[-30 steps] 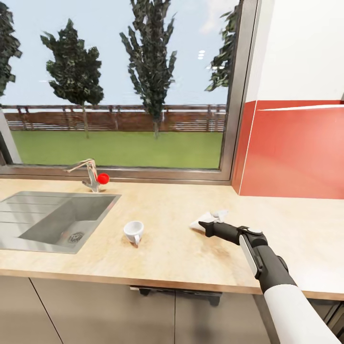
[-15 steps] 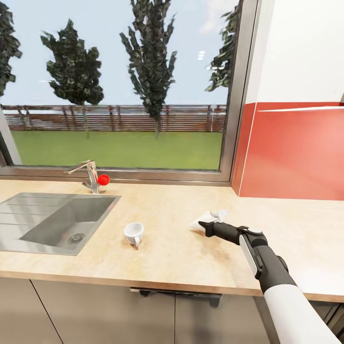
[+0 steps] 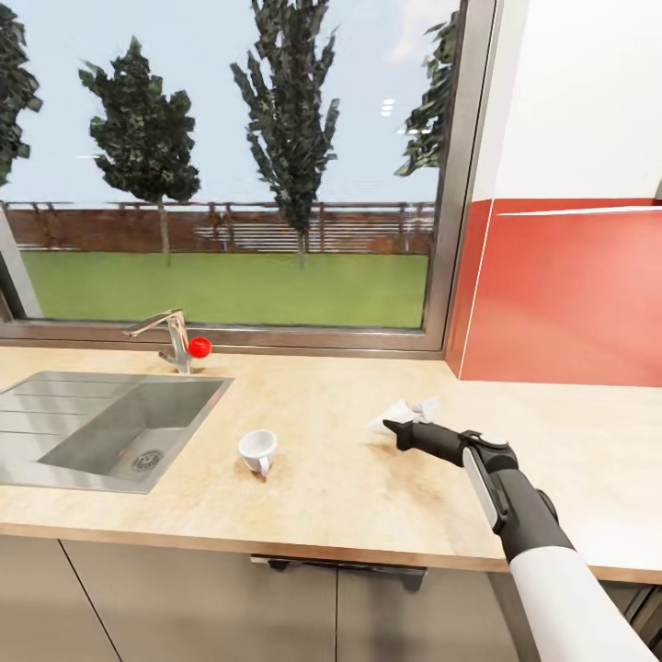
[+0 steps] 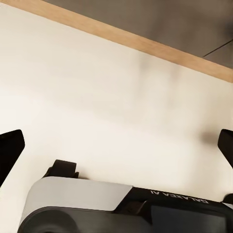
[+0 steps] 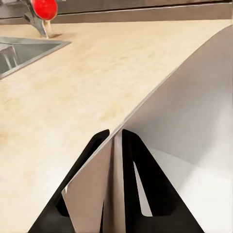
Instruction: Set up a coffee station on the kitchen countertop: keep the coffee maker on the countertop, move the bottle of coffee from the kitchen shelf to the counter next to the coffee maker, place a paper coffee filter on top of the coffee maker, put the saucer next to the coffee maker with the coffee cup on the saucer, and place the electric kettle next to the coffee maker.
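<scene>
Head view: saw right gripper (image 3: 393,428) out over the countertop (image 3: 322,432), pinching a white paper coffee filter (image 3: 405,412) at its tip. Coffee cup (image 3: 257,450) stood upright on the counter at 9 o'clock from the gripper, well apart, no saucer under it. Sink (image 3: 101,428) further out at 9 o'clock, faucet (image 3: 170,338) with red knob (image 3: 199,347) at 12 o'clock of the basin, against the window (image 3: 230,165). Red backsplash (image 3: 570,294) at 1 o'clock from the gripper.

Right wrist view gave what the head view could not: both black fingers (image 5: 141,179) nearly together with the filter (image 5: 184,145) sheet clamped edge-on between them, sheet fanning out past the tips and curling to one side. Sink corner (image 5: 24,51) and red knob (image 5: 44,8) visible beyond, across bare counter (image 5: 73,97).

Left wrist view: left gripper (image 4: 116,145) looked at a pale flat surface (image 4: 111,97) with a wood-coloured edge (image 4: 121,36), fingertips (image 4: 9,150) at opposite frame edges, so jaws spread wide, nothing between them.

Filter sat in the right jaws, just clear of the counter or touching it, could not tell which.
</scene>
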`<state>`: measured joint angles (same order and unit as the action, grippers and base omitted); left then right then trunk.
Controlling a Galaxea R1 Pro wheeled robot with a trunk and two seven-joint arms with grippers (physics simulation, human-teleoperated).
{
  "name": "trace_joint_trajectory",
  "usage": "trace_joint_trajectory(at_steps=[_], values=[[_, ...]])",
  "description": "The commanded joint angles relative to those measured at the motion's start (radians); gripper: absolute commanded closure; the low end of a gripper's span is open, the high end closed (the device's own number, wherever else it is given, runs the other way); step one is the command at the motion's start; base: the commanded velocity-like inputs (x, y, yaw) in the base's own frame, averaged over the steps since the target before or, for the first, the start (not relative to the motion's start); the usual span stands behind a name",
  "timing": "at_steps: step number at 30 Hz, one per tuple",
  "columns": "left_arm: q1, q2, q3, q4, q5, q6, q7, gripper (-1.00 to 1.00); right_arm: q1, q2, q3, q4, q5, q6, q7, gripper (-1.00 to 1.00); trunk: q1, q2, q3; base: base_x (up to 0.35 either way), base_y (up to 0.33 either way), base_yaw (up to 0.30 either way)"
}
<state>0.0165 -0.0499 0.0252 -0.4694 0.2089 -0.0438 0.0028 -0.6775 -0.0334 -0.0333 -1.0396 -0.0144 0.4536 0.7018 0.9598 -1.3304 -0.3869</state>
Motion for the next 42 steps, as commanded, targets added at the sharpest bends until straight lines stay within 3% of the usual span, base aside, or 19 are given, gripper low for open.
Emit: trace_joint_trajectory(at_steps=[1,5,11,21,42], values=[[0.000,-0.001,0.002,-0.002,0.004,-0.001,0.000,-1.00,-0.001,0.000,-0.002,-0.009,-0.004,0.010,0.004,1.00,0.000,-0.001,-0.001,0.000,0.000,0.000],[0.000,-0.001,0.002,-0.002,0.004,-0.001,0.000,-1.00,0.003,-0.001,-0.002,-0.050,-0.004,0.013,0.015,1.00,0.000,-0.001,-0.001,0.000,0.000,0.000],[0.000,-0.001,0.002,-0.002,0.004,-0.001,0.000,-1.00,0.013,-0.003,-0.004,-0.110,-0.001,0.018,0.093,1.00,0.000,-0.001,-0.001,0.000,0.000,0.000],[0.000,-0.001,0.002,-0.002,0.004,-0.001,0.000,-1.00,0.015,-0.003,-0.005,-0.119,-0.004,0.019,0.105,1.00,0.000,-0.001,-0.001,-0.028,0.000,0.000],[0.000,-0.001,0.002,-0.002,0.004,-0.001,0.000,-1.00,0.015,-0.003,-0.004,-0.125,-0.006,0.018,0.105,1.00,0.000,-0.001,-0.001,-0.327,0.000,0.001]])
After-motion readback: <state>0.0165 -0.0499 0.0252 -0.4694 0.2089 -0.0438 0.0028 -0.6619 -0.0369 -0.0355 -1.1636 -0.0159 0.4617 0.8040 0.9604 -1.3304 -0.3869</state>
